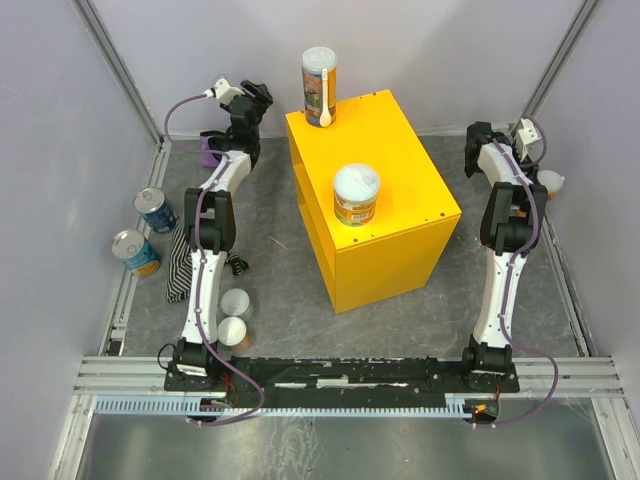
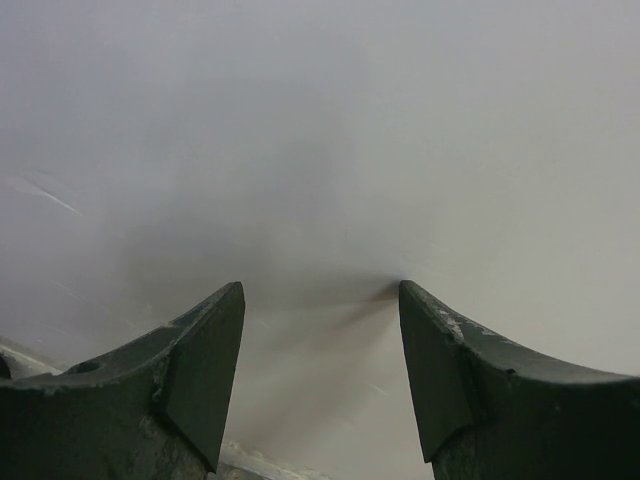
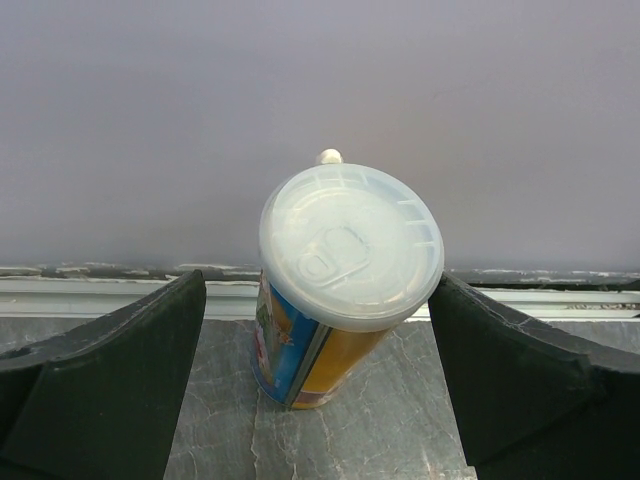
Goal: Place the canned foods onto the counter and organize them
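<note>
Pale walls enclose a grey mottled table (image 1: 300, 280), with a large yellow cabinet (image 1: 385, 215) set at its middle. On the cabinet's top, a tall tube (image 1: 319, 85) is stood upright at the far left corner. A shorter tub (image 1: 356, 195) with a white lid is stood upright near the front left corner, and both have their long axes vertical. Two blue tins (image 1: 155, 210) with silver tops turned upward are seen by the left wall, beside a striped cloth (image 1: 179, 265). Two pale-lidded tubs (image 1: 234, 303) are placed on the table near the left arm's base, lids up. The left gripper (image 2: 320, 290) is held about half open with nothing between its fingers, and is faced toward a blank wall. The right gripper (image 3: 320, 285) is spread wide on either side of a can (image 3: 345, 250) with a blue and orange label. This can is stood upright on the table by the right wall, with its clear lid turned up toward the wrist camera. A gap is seen at the left finger, so the can is not gripped.
</note>
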You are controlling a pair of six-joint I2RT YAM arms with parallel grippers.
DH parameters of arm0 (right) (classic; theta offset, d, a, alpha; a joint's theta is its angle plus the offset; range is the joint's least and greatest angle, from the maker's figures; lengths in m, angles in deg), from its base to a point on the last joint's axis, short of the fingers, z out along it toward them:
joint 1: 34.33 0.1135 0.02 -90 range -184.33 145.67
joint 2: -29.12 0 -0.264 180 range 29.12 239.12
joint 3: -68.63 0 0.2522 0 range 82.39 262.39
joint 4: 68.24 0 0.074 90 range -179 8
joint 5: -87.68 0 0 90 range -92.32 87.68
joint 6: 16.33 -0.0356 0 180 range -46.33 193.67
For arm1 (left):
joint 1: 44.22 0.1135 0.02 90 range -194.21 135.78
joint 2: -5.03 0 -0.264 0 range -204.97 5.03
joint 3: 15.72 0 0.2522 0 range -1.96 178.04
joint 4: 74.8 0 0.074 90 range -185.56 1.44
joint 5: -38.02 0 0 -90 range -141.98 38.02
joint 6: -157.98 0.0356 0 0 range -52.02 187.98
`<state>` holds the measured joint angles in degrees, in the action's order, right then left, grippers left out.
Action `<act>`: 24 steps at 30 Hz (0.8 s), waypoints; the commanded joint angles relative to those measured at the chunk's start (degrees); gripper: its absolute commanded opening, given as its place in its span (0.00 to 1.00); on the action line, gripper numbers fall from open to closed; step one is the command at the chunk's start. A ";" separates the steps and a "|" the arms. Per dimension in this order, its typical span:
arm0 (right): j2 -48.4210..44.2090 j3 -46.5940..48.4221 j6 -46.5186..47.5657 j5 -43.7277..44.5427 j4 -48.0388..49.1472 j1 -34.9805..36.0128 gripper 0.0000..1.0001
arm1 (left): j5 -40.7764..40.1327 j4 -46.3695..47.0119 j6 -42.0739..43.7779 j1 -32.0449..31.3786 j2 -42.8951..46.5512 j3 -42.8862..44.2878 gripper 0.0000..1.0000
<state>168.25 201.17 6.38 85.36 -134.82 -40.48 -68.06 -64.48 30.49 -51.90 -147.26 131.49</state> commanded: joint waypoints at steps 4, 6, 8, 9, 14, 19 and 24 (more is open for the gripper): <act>1.11 3.01 4.30 3.13 4.28 0.09 0.99 | 1.16 3.67 1.37 0.51 -0.97 2.30 0.70; 1.00 1.60 13.21 2.40 12.73 0.18 0.99 | 1.22 3.98 1.24 0.48 -1.01 1.94 0.70; -0.22 -1.84 22.49 1.42 23.42 0.20 1.00 | 1.32 4.28 1.13 0.61 -0.87 1.43 0.70; -0.94 -4.11 27.12 1.28 29.44 0.24 1.00 | 1.33 4.45 1.09 0.57 -0.76 1.04 0.70; -1.70 -6.52 33.40 0.72 37.22 0.36 0.99 | 1.40 5.00 0.55 0.72 -0.98 0.91 0.70; -1.13 -5.73 34.44 -0.33 37.02 1.23 0.99 | 1.68 4.98 0.44 0.73 -1.12 0.97 0.70; -2.08 -6.05 34.07 0.95 37.16 1.53 1.00 | 1.68 4.93 0.59 0.72 -0.69 0.76 0.70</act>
<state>168.60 193.91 39.06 84.55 -100.59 -39.59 -66.64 -62.69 30.44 -51.57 -147.87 131.49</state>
